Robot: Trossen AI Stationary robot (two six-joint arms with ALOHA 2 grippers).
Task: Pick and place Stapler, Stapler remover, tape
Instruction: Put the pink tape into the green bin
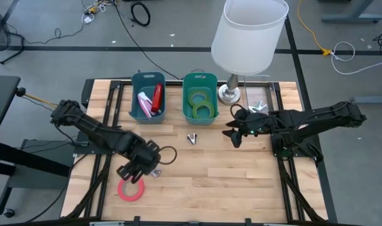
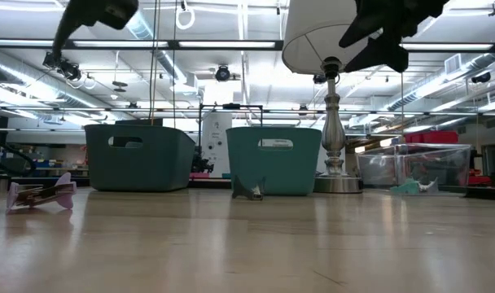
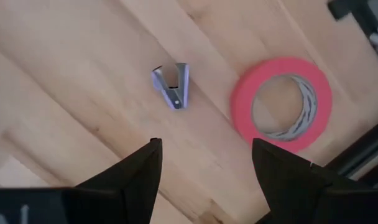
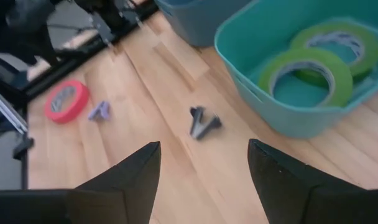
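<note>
A red tape roll [image 1: 132, 189] lies flat near the table's near-left edge, with a small purple staple remover [image 1: 156, 172] just beside it on the wood. My left gripper [image 1: 137, 166] hovers open above these two; its wrist view shows the purple remover [image 3: 172, 85] and the red roll [image 3: 282, 102] beyond its spread fingers. A dark grey staple remover [image 1: 191, 137] rests mid-table in front of the green bin. My right gripper [image 1: 235, 133] hangs open to the right of it, and its wrist view shows the grey remover [image 4: 203, 121] ahead.
At the far side stand a blue-teal bin [image 1: 147, 110] holding a red and a pink stapler and a green bin [image 1: 200, 119] holding green tape rolls [image 4: 307, 68]. A lamp [image 1: 247, 37] and a clear box [image 1: 260, 103] stand far right. Bare wood lies between the arms.
</note>
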